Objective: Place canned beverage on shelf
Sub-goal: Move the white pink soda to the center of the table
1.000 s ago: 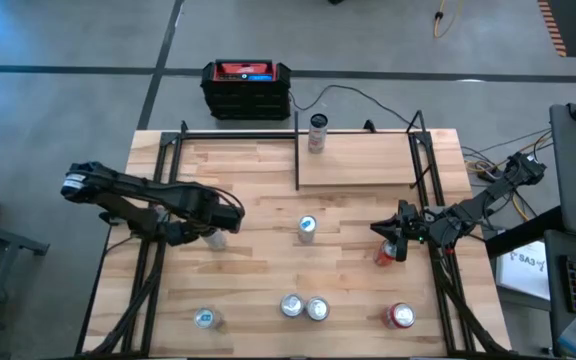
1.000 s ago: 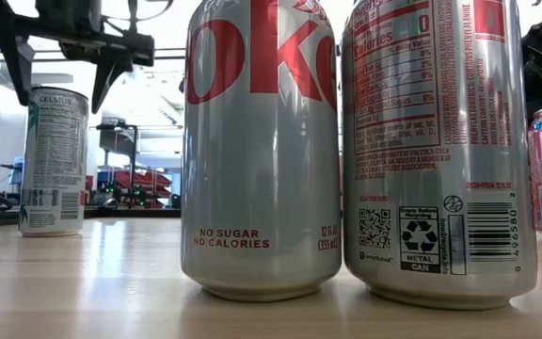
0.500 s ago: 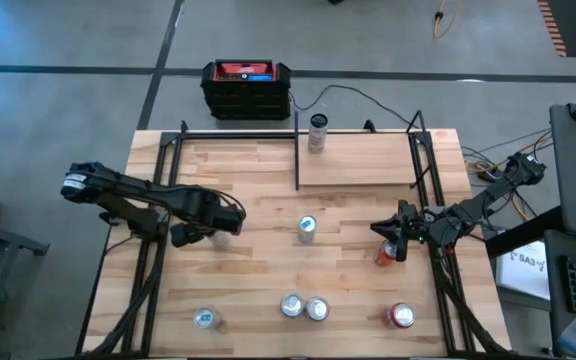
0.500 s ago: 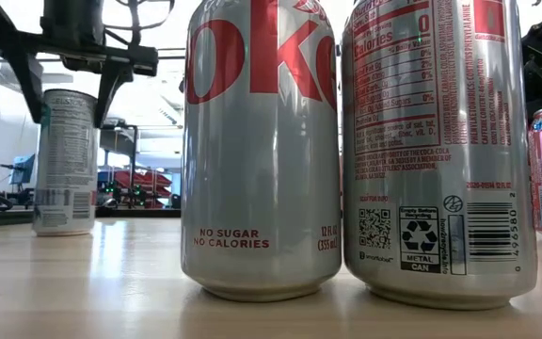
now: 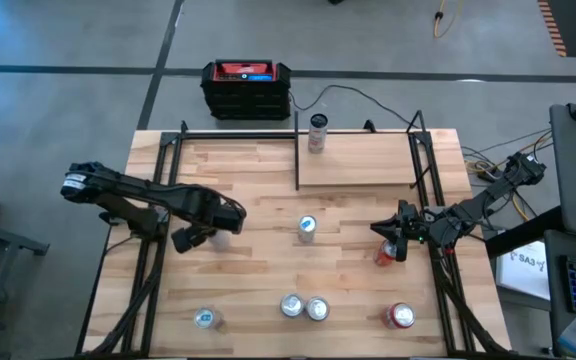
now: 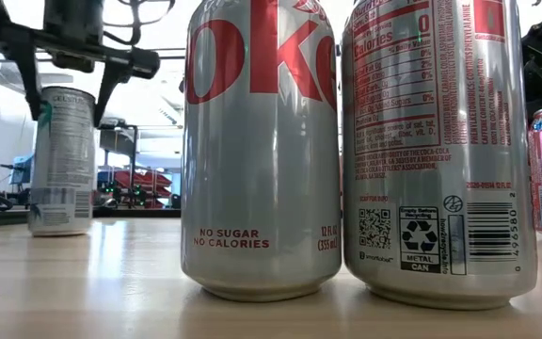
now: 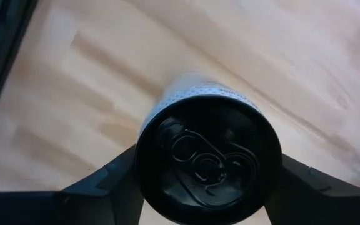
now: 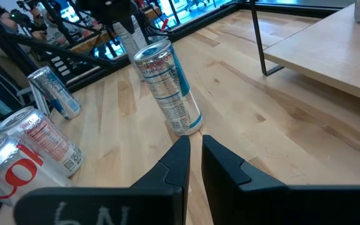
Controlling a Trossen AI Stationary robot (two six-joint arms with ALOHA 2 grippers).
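Observation:
A white can with a black top (image 5: 219,237) stands on the table left of centre; it also shows in the low view (image 6: 62,165) and the left wrist view (image 7: 208,165). My left gripper (image 5: 214,228) is over it, shut on it. The shelf (image 5: 363,160), a light board edged by black rods, lies at the far right; a slim can (image 5: 317,132) stands on its far left corner. My right gripper (image 8: 195,159) is shut and empty, low over the table's right side (image 5: 398,243). My left gripper pinches the white can's upper wall (image 6: 64,105), just under the rim, between its two fingers (image 7: 114,181), one on each side. The fingers come from above, pointing down. The can stands about upright with its base (image 6: 60,229) on the table.
A silver-and-blue can (image 5: 306,228) stands at the centre. Two silver cola cans (image 5: 303,307) stand at the near edge, filling the low view. A red can (image 5: 401,316) and a pale can (image 5: 205,318) stand near the front. Something red (image 5: 382,256) lies under my right gripper.
My left gripper has come down around the white can's top and its fingers have closed in on the can's sides. The can has shifted slightly on the table but stays standing.

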